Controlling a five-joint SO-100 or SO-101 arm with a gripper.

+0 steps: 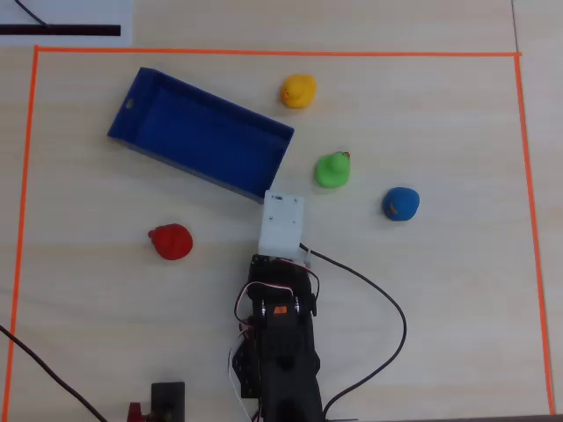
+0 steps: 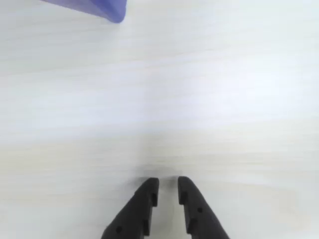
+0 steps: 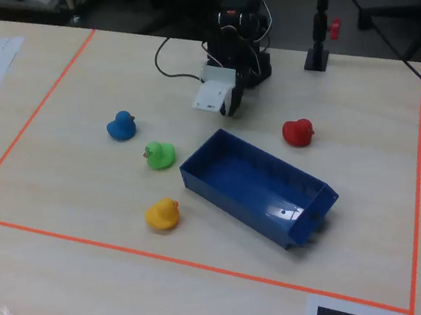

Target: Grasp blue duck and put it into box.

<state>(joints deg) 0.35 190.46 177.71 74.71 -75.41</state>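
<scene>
Showing only a cropped box (image 2: pixel 107 10) corner, the wrist view has the empty gripper's (image 2: pixel 168 186) fingers in it, though whether they are parted cannot be told.

On the pale wooden tabletop (image 3: pixel 96 291), orange tape (image 3: pixel 89 241) marks out a work area. The blue box (image 3: pixel 258 186) lies open inside it, set diagonally, with a small hole near its lower right end. To its left sit three ducks: the blue duck (image 3: pixel 121 126) farthest up, the green duck (image 3: pixel 160 155) below it near the box's upper corner, and the yellow duck (image 3: pixel 162 214) lowest. The red duck (image 3: pixel 297 132) sits right of the box. The black arm (image 3: pixel 240 32) stands at the top, its claw (image 3: pixel 232 107) pointing down just above the box's upper corner; whether it is parted cannot be told.
</scene>
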